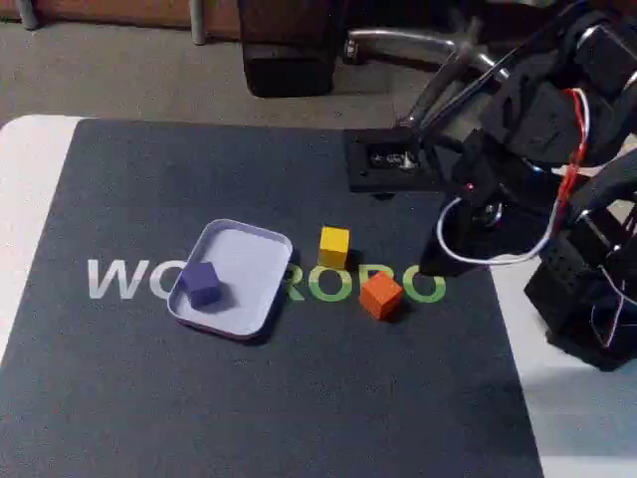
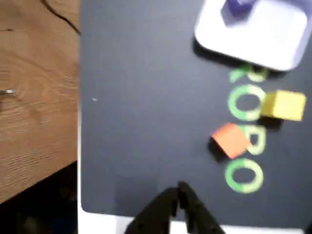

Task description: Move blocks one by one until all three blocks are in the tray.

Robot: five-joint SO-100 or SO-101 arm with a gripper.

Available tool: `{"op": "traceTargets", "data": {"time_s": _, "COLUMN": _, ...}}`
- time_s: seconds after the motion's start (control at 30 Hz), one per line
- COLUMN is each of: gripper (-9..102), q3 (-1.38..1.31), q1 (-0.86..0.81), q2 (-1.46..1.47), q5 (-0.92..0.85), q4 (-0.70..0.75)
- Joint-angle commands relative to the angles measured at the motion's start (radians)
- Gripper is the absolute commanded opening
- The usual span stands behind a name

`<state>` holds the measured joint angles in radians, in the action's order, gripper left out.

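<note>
Printed across the dark mat (image 1: 299,398) in large letters: pale "WO" at the left, green "ROBO" to the right, the middle hidden under the tray (image 1: 261,239). In the wrist view, readable only as green "ROBO" (image 2: 246,141), running sideways.

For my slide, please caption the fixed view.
Purple block in tray; yellow block and orange block on mat.

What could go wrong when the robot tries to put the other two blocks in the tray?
1. The orange block sits turned cornerwise to the mat's lettering, so the gripper might pinch its corners and let it slip.
2. The yellow block lies close to the orange one; reaching for either may bump the other.
3. The purple block already sits in the tray, near one rim; a block dropped on it might bounce out.
</note>
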<state>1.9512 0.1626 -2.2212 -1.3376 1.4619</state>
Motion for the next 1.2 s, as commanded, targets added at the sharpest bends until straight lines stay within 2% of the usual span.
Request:
{"op": "traceTargets", "data": {"time_s": 0.0, "gripper": -8, "q3": -0.021, "q1": 0.034, "q2": -0.077, "q5": 0.051, "q4": 0.018}}
{"op": "traceTargets", "data": {"time_s": 0.13, "gripper": -8, "q3": -0.043, "q1": 0.118, "q2": -0.173, "q5": 0.121, "q4": 0.066}}
{"op": "traceTargets", "data": {"time_s": 0.3, "gripper": -8, "q3": -0.037, "q1": 0.155, "q2": -0.282, "q5": 0.035, "q4": 0.127}}
{"op": "traceTargets", "data": {"time_s": 0.43, "gripper": -8, "q3": -0.081, "q1": 0.087, "q2": -0.218, "q5": -0.072, "q4": 0.1}}
{"op": "traceTargets", "data": {"time_s": 0.73, "gripper": -8, "q3": -0.339, "q1": -0.118, "q2": 0.172, "q5": -0.281, "q4": 0.069}}
{"op": "traceTargets", "data": {"time_s": 1.03, "gripper": -8, "q3": -0.293, "q1": -0.354, "q2": 0.285, "q5": -0.514, "q4": 0.034}}
{"op": "traceTargets", "data": {"time_s": 1.17, "gripper": -6, "q3": -0.143, "q1": -0.448, "q2": 0.232, "q5": -0.632, "q4": -0.04}}
